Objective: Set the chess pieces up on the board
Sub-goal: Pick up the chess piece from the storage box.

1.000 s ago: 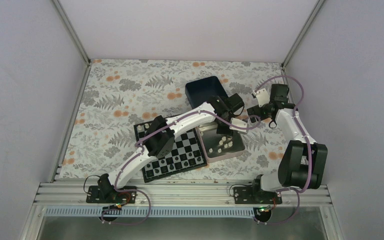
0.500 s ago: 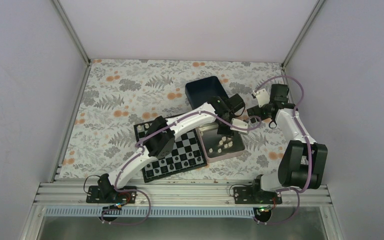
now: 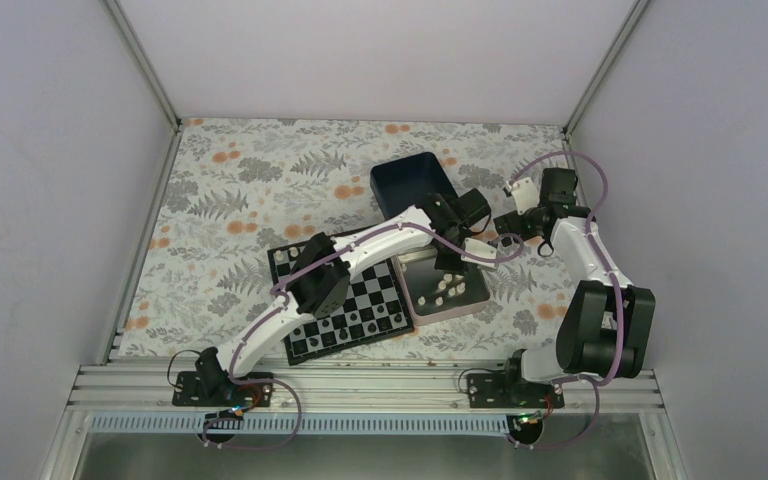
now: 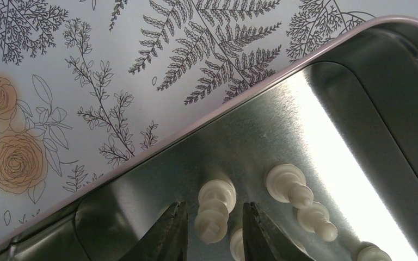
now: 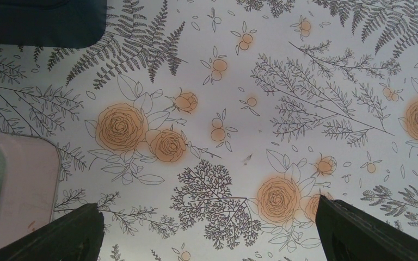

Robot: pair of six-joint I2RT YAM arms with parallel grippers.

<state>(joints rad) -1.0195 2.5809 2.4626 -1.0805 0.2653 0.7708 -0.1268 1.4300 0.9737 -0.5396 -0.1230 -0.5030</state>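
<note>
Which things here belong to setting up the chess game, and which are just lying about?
Belong: tiny cream-white chess pieces; flat black-and-grey checkered chessboard.
Lying about: silver rectangular metal tin holding them; dark blue square box; floral table cover.

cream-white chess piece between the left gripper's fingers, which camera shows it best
Left wrist: the cream-white chess piece stands close up in the silver metal tin, between the dark fingers. Top external shows only tiny white specks in the tin. Right wrist misses it.
</note>
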